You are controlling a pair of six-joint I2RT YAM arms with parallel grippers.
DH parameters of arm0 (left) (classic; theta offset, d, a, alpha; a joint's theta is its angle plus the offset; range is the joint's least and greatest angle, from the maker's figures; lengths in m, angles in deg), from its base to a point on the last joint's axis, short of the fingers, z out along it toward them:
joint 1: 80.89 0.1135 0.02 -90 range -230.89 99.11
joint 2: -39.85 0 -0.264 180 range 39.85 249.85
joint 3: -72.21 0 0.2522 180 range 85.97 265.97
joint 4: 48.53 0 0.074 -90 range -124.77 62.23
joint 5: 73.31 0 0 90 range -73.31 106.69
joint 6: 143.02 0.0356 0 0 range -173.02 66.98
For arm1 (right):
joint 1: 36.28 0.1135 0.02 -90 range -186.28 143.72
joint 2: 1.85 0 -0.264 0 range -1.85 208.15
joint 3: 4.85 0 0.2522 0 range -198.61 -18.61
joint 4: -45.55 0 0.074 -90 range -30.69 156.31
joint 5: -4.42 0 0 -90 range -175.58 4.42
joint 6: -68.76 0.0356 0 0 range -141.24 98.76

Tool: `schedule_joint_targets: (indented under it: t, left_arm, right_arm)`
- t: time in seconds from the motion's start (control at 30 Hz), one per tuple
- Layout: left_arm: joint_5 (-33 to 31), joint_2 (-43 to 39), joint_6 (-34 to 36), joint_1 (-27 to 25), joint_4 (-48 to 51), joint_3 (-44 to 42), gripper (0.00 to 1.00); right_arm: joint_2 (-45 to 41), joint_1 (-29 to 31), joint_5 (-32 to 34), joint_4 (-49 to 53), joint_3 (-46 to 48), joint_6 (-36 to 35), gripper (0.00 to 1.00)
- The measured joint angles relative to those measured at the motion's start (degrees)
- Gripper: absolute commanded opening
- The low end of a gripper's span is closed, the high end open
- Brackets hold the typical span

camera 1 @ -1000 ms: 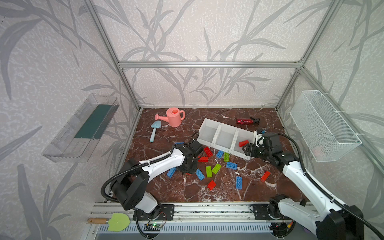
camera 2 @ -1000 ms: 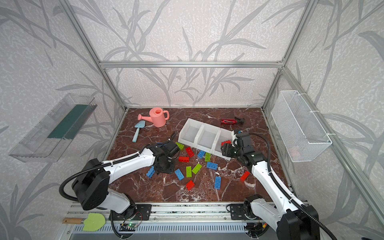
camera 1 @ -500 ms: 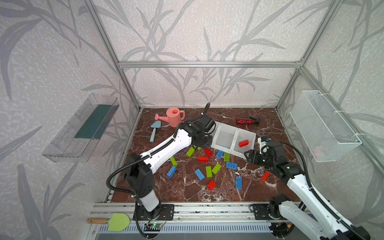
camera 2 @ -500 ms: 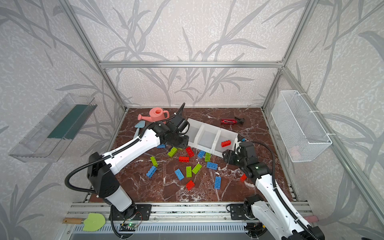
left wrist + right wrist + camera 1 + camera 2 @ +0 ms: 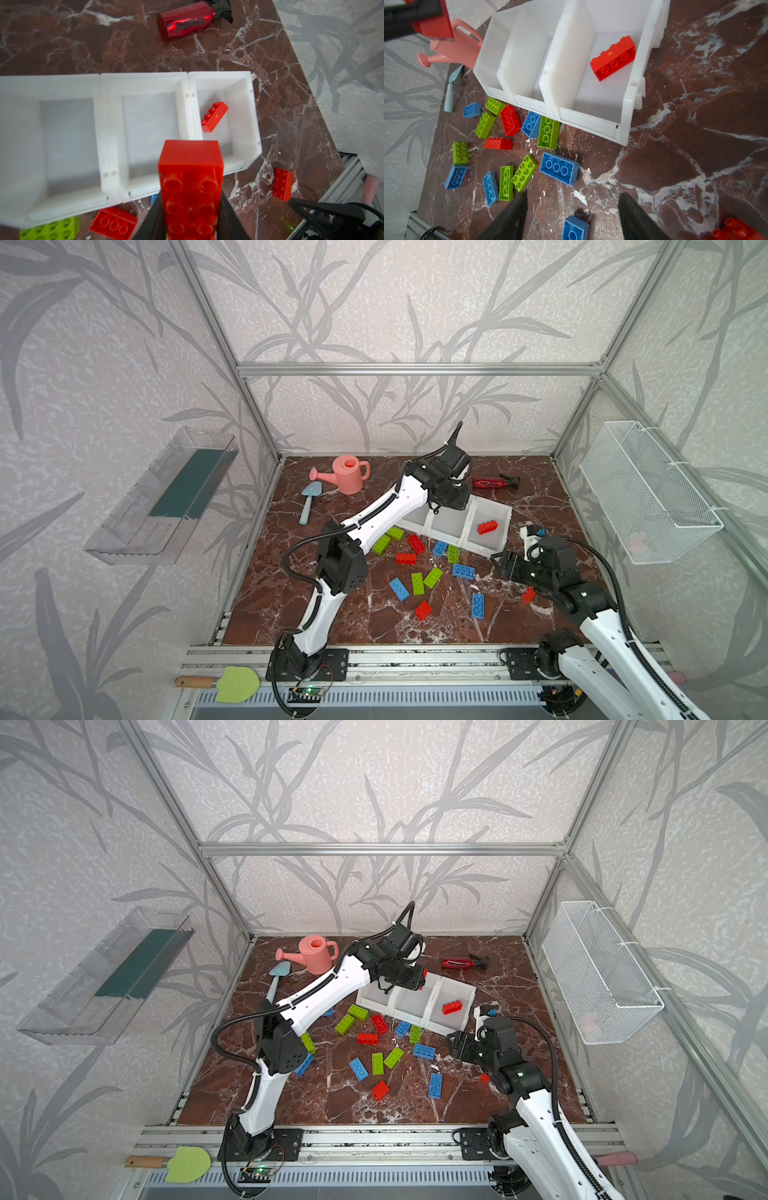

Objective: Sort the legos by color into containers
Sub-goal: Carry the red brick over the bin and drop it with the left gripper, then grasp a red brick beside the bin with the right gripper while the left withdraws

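Lifted off the surface, now over the middle of the three joined white plastic bins: red studded plastic brick pinched lengthwise in the left gripper. Needs nudging sideways toward the end bin's red brick. Right gripper spread, empty.

— Leftmost bin?
— Mostly behind the left arm in both top views.
— That corner red brick?
— Cut off in the right wrist view.
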Motion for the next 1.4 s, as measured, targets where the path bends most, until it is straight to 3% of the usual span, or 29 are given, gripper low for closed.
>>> schedule_joint_targets:
  t: [0.3, 0.63, 0.9, 1.23, 1.4]
  left_arm:
    - [6.6, 12.59, -0.7, -2.29, -0.55, 13.0, 0.29]
    - [8.96, 18.12, -1.79, -2.4, -1.6, 14.27, 0.37]
    - [9.68, 18.27, -2.36, -2.34, -2.12, 16.06, 0.65]
    - [8.28, 17.4, -1.49, -2.34, -1.44, 16.81, 0.73]
    - [6.1, 7.48, -0.98, -2.51, -3.85, 3.89, 0.76]
  right_arm:
    - [0.02, -0.02, -0.72, 4.0, 0.0, 0.76, 0.7]
    - [-0.85, -0.02, 2.14, 8.15, -0.04, 3.23, 0.7]
    - [-0.94, -0.02, 9.55, 13.38, -0.72, 7.39, 0.7]
    - [2.47, -0.04, 21.64, 23.65, -6.25, 15.41, 0.79]
    - [5.4, -0.22, 25.64, 28.39, -7.19, 19.85, 0.82]
